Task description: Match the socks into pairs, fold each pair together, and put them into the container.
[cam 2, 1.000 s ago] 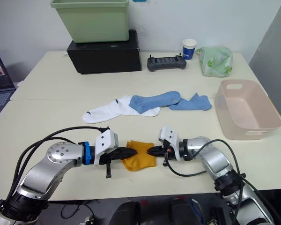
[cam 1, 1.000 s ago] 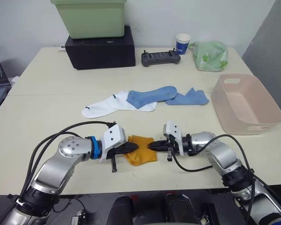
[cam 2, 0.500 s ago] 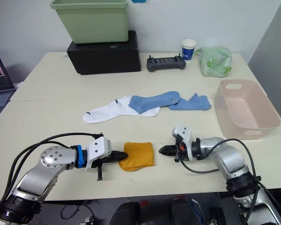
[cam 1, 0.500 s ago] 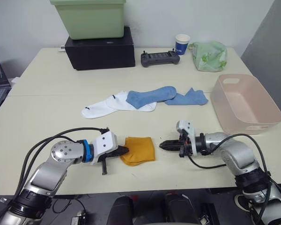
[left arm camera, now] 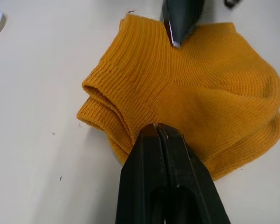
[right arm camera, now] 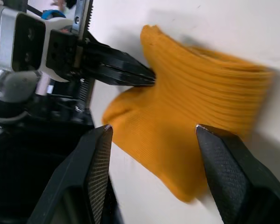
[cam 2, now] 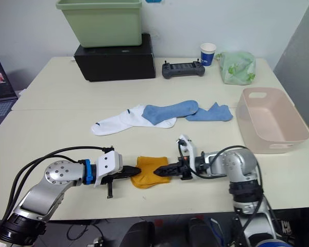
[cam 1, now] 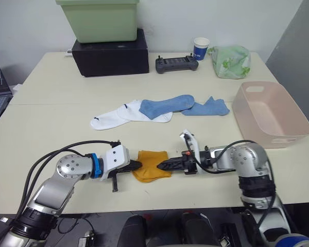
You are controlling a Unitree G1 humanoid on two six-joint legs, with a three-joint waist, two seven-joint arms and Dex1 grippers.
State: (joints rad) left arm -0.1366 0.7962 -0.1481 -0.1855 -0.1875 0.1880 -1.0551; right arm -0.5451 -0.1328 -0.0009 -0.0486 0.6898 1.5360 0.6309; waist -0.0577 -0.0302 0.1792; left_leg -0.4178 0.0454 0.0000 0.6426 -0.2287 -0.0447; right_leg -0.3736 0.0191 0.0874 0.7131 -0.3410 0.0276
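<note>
The folded orange pair [cam 1: 152, 165] lies near the front edge of the bench [cam 1: 51, 113], at about 6 o'clock from the other socks, with a claw at each end of it. The left claw [cam 1: 136, 165] comes in from 9 o'clock with its two black fingers pressed together, their tips against the edge of the orange bundle; the left wrist view shows no fabric between them. The right claw [cam 1: 162, 165] reaches in from 3 o'clock, and in the right wrist view its fingers [right arm camera: 95, 158] are spread wide with the orange pair lying between them, not pinched. Toward 12 o'clock from the bundle, at mid-bench, the white socks [cam 1: 113, 116] lie flat, a light blue sock [cam 1: 167, 104] overlapping their 3 o'clock end, and a second light blue sock [cam 1: 208, 108] touches that one on its 3 o'clock side. The pale pink container [cam 1: 270, 114] stands at the 3 o'clock edge of the bench, well apart from the orange pair. Along the far edge, at 12 o'clock, a light green bin [cam 1: 99, 19] sits on a black box [cam 1: 110, 54], and to its 3 o'clock side come a black controller [cam 1: 176, 64], a blue-and-white paper cup [cam 1: 201, 48] and a pale green plastic bag [cam 1: 230, 60].
</note>
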